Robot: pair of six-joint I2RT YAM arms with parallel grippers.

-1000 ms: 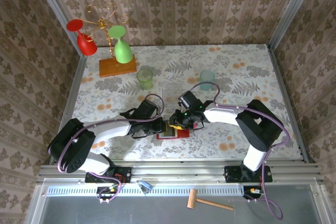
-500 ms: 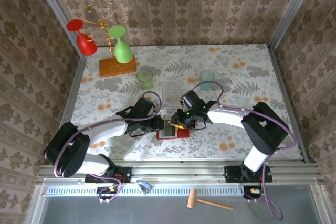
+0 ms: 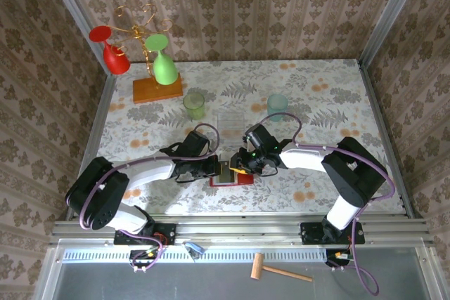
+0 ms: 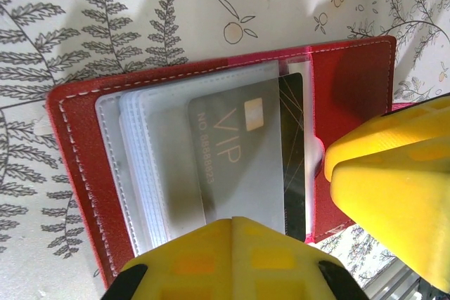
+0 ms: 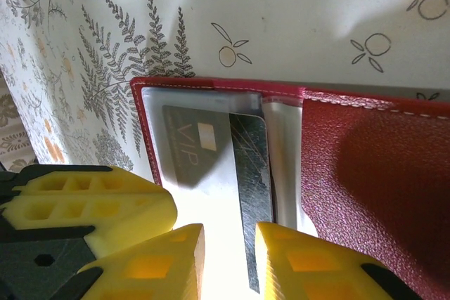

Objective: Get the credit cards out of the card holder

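Just under right claw (image 5: pixel 230 233), dark card (image 5: pixel 251 173)

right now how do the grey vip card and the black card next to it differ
The grey VIP card shows lettering and a chip under a clear pocket; the black card shows as a narrow strip with thin gold lines. Both sit in the red card holder.

Over the last second the left gripper (image 3: pixel 216 168) has drawn its jaws fully together. Its arm's elbow dipped toward the near edge, then came partway back. The right gripper (image 3: pixel 238 166) has narrowed slightly, and its wrist has drifted a little rightward above the card holder (image 3: pixel 242 179).
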